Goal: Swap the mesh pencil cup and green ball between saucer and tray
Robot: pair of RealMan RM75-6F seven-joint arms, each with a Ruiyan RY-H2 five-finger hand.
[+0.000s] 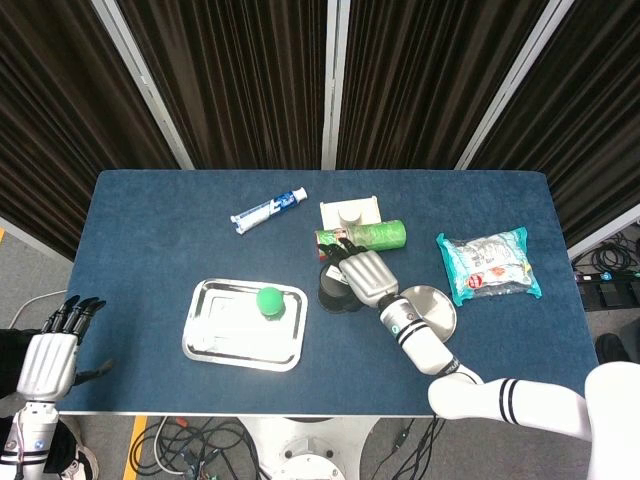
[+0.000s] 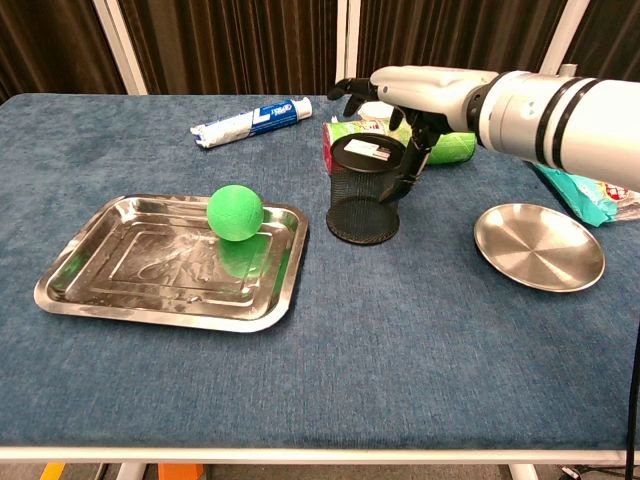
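The left hand [image 1: 50, 358] hangs off the table's front-left corner, fingers straight, holding nothing. The green ball [image 2: 235, 211] sits in the tray [image 2: 90, 290]. The right hand [image 2: 415, 95] is open around the upside-down mesh pencil cup [image 2: 364, 193] mid-table between tray and saucer [image 2: 540, 247].
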